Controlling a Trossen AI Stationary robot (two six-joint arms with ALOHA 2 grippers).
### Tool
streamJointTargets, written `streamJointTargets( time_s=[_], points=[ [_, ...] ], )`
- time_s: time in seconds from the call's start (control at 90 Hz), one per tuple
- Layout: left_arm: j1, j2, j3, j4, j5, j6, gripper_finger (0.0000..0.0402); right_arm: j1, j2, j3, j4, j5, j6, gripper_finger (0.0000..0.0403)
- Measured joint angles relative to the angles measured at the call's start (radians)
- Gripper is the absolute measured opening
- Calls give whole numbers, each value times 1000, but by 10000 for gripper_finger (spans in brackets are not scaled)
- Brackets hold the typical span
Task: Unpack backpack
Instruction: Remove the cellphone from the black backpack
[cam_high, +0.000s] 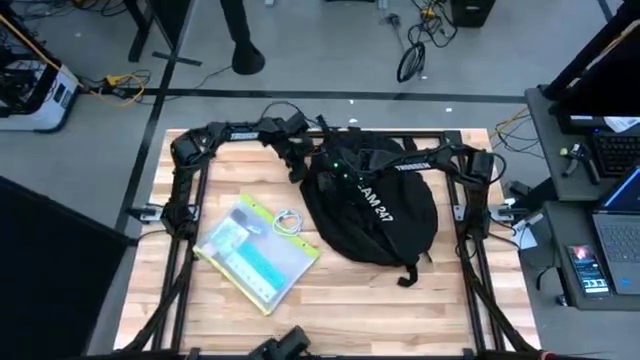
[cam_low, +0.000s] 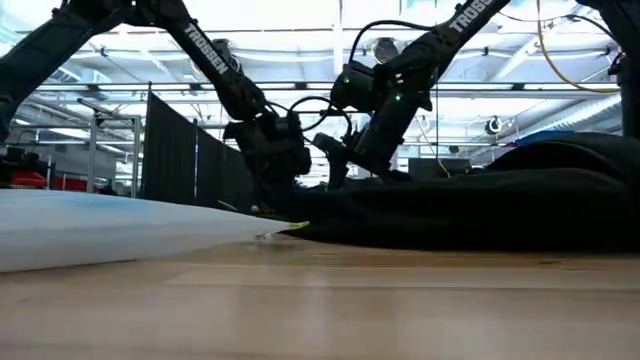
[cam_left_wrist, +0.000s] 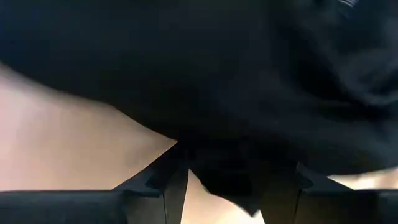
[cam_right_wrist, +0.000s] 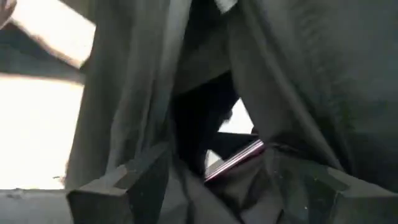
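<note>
— What lettering is showing anywhere?
— White letters are reading "EAM 247" on the backpack (cam_high: 385, 215) in the high view; the start of the word is lying hidden.
— Anything on the arms?
— "TROSSEN" is showing on the left arm (cam_low: 205, 50) in the low view, and partly on the right arm (cam_low: 470, 15).

Looks like a robotics lab or workshop: wooden bench (cam_high: 400, 310) on a grey floor, loose cables (cam_high: 418, 45) top centre, a laptop (cam_high: 618, 205) on the desk at right, black partition screens (cam_low: 190, 165) and bright ceiling lights behind.
</note>
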Motion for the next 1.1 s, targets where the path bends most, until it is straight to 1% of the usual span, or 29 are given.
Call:
streamJointTargets(
  time_s=[0.089, 0.156, 0.211, 0.3, 0.356, 0.411, 0.544, 0.622, 0.678, 0.789, 0.867, 0.922, 1.022, 1.1],
  points=[
    [-49, 1, 1, 6, 1, -3, 143, 2, 0, 0, -6, 0, -15, 243],
    [-82, 2, 0, 16, -89, -49, 143, 3, 6, 0, -7, -2, -39, 243],
    [-93, 2, 1, 24, -113, -75, 143, 2, 8, 0, -13, -2, -55, 243],
    [-96, 2, 1, 25, -114, -127, 143, 5, 8, 0, -15, -2, -76, 243],
    [-95, -8, 0, 7, -113, -128, 143, 5, 8, 0, -13, -33, -103, 243],
    [-99, -21, 1, -11, -120, -108, 143, 5, 8, 0, -4, -71, -124, 243],
    [-120, -56, 28, -76, -183, -68, 143, 5, 7, 0, 45, -101, -187, 243],
    [-130, -77, 31, -132, -191, -48, 143, 5, 7, 0, 70, -146, -228, 243],
    [-143, -86, 36, -137, -201, -37, 143, 5, 6, 0, 90, -172, -254, 243],
    [-166, -130, 48, -195, -201, 31, 143, 6, 6, 0, 98, -217, -290, 243],
    [-170, -176, 63, -217, -206, 55, 143, 6, 5, 1, 101, -219, -313, 242],
    [-170, -207, 78, -213, -230, 65, 143, 5, 5, 1, 112, -218, -319, 242],
    [-155, -265, 88, -222, -285, 93, 143, 8, 5, 1, 122, -218, -324, 242],
    [-126, -296, 89, -213, -353, 114, 143, 10, 5, 1, 123, -217, -327, 242]
  ],
)
